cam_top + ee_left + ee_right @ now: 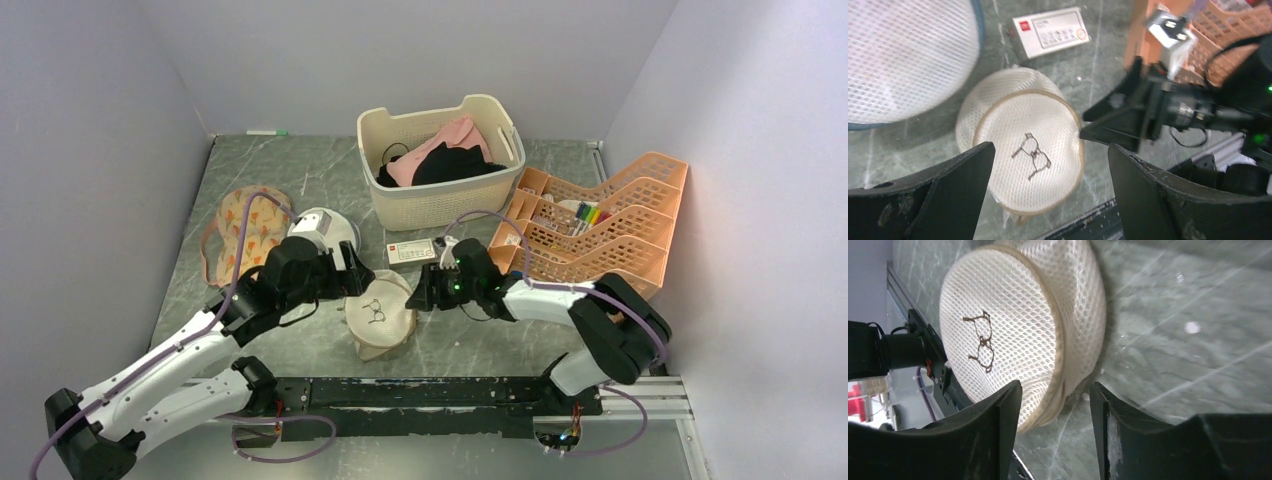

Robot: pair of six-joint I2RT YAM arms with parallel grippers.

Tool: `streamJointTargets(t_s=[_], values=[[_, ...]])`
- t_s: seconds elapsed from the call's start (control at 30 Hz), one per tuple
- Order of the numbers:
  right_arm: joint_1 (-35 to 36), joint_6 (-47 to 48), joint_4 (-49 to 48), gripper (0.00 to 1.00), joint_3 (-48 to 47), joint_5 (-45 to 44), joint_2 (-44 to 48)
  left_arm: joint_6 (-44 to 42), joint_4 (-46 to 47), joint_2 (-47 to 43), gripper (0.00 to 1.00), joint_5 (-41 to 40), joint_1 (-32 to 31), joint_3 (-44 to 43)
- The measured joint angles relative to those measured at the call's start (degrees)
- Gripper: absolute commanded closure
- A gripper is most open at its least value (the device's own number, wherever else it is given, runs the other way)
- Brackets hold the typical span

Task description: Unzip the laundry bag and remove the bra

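Although both arms are at the laundry bag (380, 318), you should count the real work of the task as not yet begun, as far as these views show. The bag lies tilted on the tabletop (470, 345) in the lower middle of the overhead view, with its beige face and the black glasses-like mark turned upward. Its beige seam runs unbroken around the face where you can see it, so I judge that the zip is closed. I cannot find the zip puller in any view, and no bra shows through the mesh. The left end effector (350, 272) hangs over the upper left side of the bag, its fingers spread wide with nothing between them. The right end effector (420, 296) is low at the right side of the bag, moderately open and holding nothing. In its own wrist view the rim of the bag stands just in front of the gap, but whether a fingertip touches the mesh I cannot tell. The plain white mesh bag (325, 228) lies just behind. All steps are left for you: find and take the puller, steady the bag, draw the zip around, take the bra out.
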State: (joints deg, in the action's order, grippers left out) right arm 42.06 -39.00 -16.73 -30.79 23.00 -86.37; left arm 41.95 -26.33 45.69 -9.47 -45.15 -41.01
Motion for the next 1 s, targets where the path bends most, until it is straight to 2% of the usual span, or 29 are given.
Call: streamJointTargets(t_s=[0.23, 0.3, 0.43, 0.53, 0.6, 0.83, 1.0], values=[[-5.2, 4.8, 6.1, 0.22, 0.6, -1.1, 11.1, -2.8, 4.4, 2.6, 0.05, 8.0, 12.2, 1.0], [-7.0, 6.3, 7.0, 0.20, 1.0, -1.5, 13.7, -3.7, 5.8, 3.7, 0.05, 10.4, 15.4, 1.0], [-11.5, 8.5, 10.1, 0.15, 1.0, -2.3, 14.8, -5.4, 8.9, 7.2, 0.05, 18.1, 24.5, 1.0], [-12.5, 10.6, 15.5, 0.05, -0.5, -4.6, 16.3, -8.2, 7.4, 10.4, 0.05, 19.5, 29.5, -2.2], [-12.6, 12.5, 19.8, 0.00, -3.0, -7.7, 19.2, -10.7, 6.7, 12.1, 0.05, 19.4, 30.5, -6.7], [-12.8, 17.6, 30.9, 0.00, -15.7, -23.5, 33.7, -19.1, 7.7, 9.0, 0.05, 19.3, 30.5, -23.3], [-12.7, 23.5, 37.6, 0.00, -27.1, -29.6, 39.5, -23.6, 8.6, 4.6, 0.05, 19.1, 30.5, -34.2]])
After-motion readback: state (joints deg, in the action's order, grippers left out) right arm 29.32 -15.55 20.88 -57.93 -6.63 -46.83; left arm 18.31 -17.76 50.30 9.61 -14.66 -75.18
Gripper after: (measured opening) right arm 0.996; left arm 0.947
